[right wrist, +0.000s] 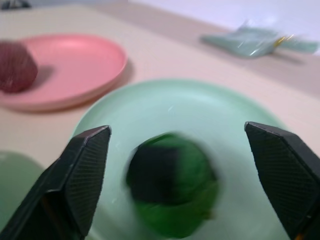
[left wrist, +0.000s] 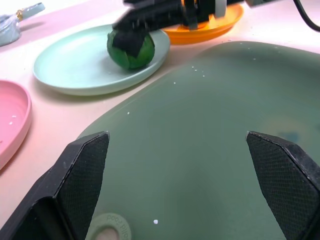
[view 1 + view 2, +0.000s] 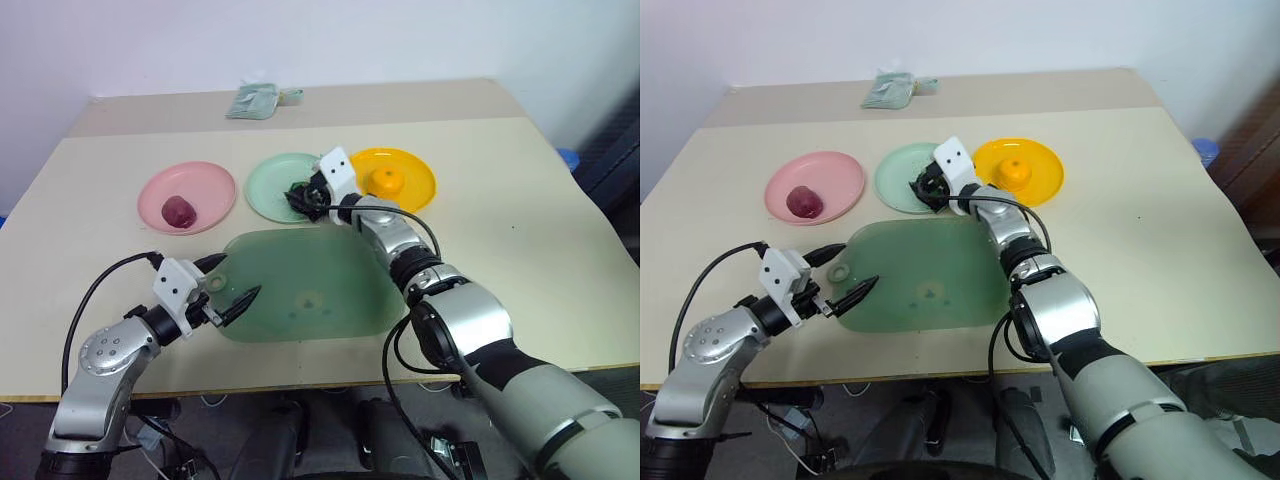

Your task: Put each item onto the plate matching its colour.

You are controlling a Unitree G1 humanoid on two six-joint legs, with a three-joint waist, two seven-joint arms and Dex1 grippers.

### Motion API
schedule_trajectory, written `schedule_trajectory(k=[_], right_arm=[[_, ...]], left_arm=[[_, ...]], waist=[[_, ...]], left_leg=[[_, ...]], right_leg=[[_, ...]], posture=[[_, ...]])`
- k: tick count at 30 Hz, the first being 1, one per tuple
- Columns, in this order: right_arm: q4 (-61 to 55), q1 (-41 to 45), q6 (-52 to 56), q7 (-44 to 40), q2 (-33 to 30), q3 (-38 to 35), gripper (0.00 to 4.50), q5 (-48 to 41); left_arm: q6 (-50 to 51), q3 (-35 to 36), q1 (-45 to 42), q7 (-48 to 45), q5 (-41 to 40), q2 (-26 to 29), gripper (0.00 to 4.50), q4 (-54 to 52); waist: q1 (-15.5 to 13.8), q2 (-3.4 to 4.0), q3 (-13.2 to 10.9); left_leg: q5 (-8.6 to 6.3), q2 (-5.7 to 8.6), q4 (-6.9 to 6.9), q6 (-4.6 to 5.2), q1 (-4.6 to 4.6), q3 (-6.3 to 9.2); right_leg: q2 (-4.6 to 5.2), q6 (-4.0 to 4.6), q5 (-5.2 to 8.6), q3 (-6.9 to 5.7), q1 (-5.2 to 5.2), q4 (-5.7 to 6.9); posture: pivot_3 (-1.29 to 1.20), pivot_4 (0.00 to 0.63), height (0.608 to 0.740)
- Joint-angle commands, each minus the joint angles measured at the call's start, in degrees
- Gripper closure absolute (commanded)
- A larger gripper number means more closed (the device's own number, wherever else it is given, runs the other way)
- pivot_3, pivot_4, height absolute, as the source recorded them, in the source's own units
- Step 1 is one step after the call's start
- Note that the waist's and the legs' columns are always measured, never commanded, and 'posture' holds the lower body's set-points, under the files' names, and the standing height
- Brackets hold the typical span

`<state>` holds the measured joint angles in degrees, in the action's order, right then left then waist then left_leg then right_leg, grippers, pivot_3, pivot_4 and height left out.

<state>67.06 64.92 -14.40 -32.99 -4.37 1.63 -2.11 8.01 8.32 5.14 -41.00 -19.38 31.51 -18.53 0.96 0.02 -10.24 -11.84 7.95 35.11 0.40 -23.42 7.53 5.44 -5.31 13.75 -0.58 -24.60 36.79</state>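
Sorting all but finished on the bench [image 3: 520, 250]: purple-red item [image 3: 179, 211] on pink plate [image 3: 210, 182], orange item [image 3: 385, 180] on yellow-orange plate [image 3: 415, 170], green item [image 1: 172, 190] released onto mint plate [image 1: 200, 115] between spread right gripper [image 1: 175, 170]; left gripper [image 3: 232, 290] open, empty.

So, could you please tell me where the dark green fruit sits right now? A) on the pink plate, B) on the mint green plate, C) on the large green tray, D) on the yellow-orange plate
B: the dark green fruit lies on the mint green plate, between the spread fingers of the right gripper, which is open around it.
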Motion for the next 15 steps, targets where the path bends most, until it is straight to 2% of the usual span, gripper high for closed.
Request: schedule_trajectory(k=[1,4,6,11,15], right_arm=[[-21.12,-8.99,3.25,-6.66,-4.61,-1.78,0.03,-4.89],[-52.17,-27.01,15.15,-9.8,-12.33,-1.74,0.03,-8.69],[-65.13,-35.37,21.35,-9.25,-16.4,-2.75,0.03,-10.34],[-87.84,-55.05,31.73,-4.5,-22.61,-10.49,0.03,-13.61],[-97.58,-66.25,35.97,-1.19,-23.58,-16.73,0.03,-15.85]], left_arm=[[-3.1,1.39,-0.9,-2.23,-1.1,0.79,0.0,0.32],[-1.95,1.36,-2.94,-5.18,-2.47,2.56,0.0,2.79],[-1.2,1.24,-4.32,-6.26,-3.16,3.33,0.0,3.98],[1.13,1.23,-7.88,-9.71,-5.48,4.91,0.0,6.3],[2.77,1.49,-8.85,-11.36,-6.87,5.78,0.0,6.86]], waist=[[-0.29,-0.03,0.02],[-1.11,-0.05,0.06],[-1.46,0.0,0.02],[-0.73,-0.01,0.03],[-1.18,-0.05,0.05]], left_leg=[[-0.03,0.0,0.01,0.05,0.0,0.0],[-0.08,0.03,0.03,0.13,-0.02,0.12],[-0.1,0.07,0.02,0.16,-0.03,0.14],[-0.1,0.0,0.08,0.14,0.02,-0.04],[-0.13,0.01,0.04,0.18,0.04,-0.03]], right_leg=[[0.0,0.0,0.0,0.0,0.01,-0.01],[0.02,-0.02,0.01,0.04,0.06,-0.02],[0.01,-0.07,0.06,0.15,0.04,-0.03],[0.01,-0.01,0.11,0.32,-0.03,0.13],[0.04,-0.07,0.28,0.32,0.0,0.14]], posture=[[0.0,0.15,0.74],[0.0,0.15,0.74],[0.0,0.15,0.74],[0.0,0.15,0.74],[0.0,0.15,0.74]])
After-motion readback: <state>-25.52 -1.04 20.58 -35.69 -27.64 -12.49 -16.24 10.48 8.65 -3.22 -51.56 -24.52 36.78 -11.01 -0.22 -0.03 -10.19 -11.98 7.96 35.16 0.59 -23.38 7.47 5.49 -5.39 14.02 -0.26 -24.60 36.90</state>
